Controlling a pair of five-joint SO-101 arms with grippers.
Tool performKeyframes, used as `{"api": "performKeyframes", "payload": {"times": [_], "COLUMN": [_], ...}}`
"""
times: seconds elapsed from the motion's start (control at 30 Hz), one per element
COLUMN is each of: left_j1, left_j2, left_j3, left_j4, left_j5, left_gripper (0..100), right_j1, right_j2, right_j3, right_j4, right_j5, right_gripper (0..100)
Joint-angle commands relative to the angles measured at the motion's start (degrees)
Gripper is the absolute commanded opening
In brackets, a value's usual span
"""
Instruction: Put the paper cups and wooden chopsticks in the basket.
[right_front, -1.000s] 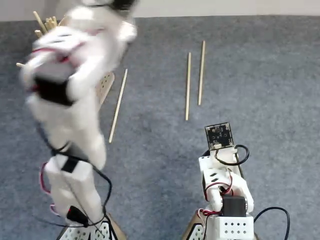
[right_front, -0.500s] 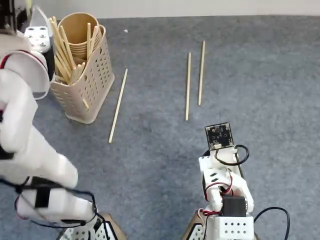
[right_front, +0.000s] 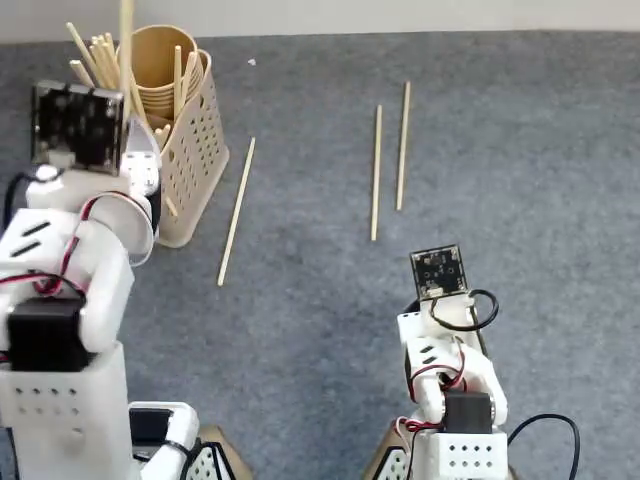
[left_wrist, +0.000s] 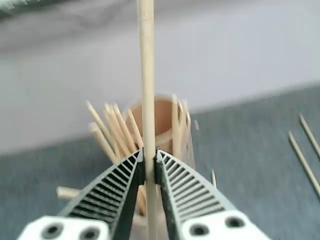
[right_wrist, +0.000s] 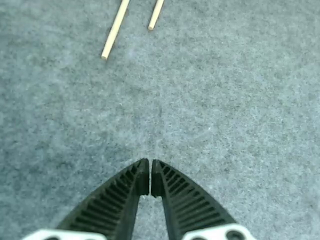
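Observation:
A beige perforated basket (right_front: 190, 165) stands at the far left, holding stacked paper cups (right_front: 160, 62) and several wooden chopsticks (right_front: 95, 52). My left gripper (left_wrist: 148, 162) is shut on one chopstick (left_wrist: 146, 75), held upright just in front of the basket (left_wrist: 187, 145); the same stick (right_front: 127, 45) rises beside the cups in the high view. One chopstick (right_front: 237, 211) lies on the carpet right of the basket, and two more (right_front: 389, 158) lie near the middle. My right gripper (right_wrist: 150, 181) is shut and holds nothing, just above the carpet, with two chopstick ends (right_wrist: 114, 30) ahead of it.
Grey carpet (right_front: 520, 150) covers the whole work area. A pale wall edge (right_front: 400, 15) runs along the far side. The right arm's body (right_front: 448, 380) sits folded near the front edge.
The left arm swung from over the basket out to the left, then settled in front of the basket with a chopstick held upright. The right arm stayed still.

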Motion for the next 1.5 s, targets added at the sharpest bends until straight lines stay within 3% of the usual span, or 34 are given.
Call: {"api": "performKeyframes", "payload": {"times": [0.0, 0.13, 0.37, 0.63, 0.83, 0.97, 1.1, 1.27, 1.47], "left_j1": [0.8, -0.1, -3.8, -4.1, -4.1, -4.1, -4.1, -2.9, 10.3], "left_j2": [-2.0, 2.5, 15.7, 21.1, 16.6, 12.9, 9.4, 3.4, -1.7], "left_j3": [0.4, 0.9, 5.8, 7.6, 10.9, 10.7, 7.3, -2.8, -11.6], "left_j4": [-9.8, -14.0, -28.8, -30.2, -30.2, -29.7, -24.4, -10.2, 13.3], "left_j5": [-0.5, -0.6, -0.4, -0.3, -0.3, -0.3, -0.4, -0.2, -0.4], "left_gripper": [0, 0, 0, 1, 15, 14, 14, 14, 14], "right_j1": [-0.5, -0.5, -0.5, -0.5, -0.5, -0.5, -0.5, -0.5, -0.5], "right_j2": [-0.8, -0.8, -0.8, -0.8, -0.8, -0.8, -0.8, -0.8, -0.8], "right_j3": [7.2, 7.2, 7.2, 7.2, 7.2, 7.2, 7.2, 7.2, 7.2], "right_j4": [-0.7, -0.7, -0.7, -0.7, -0.7, -0.7, -0.7, -0.7, -0.7], "right_j5": [0.4, 0.4, 0.4, 0.4, 0.4, 0.4, 0.4, 0.4, 0.4], "right_gripper": [2.8, 2.8, 2.8, 2.8, 2.8, 2.8, 2.8, 2.8, 2.8]}}
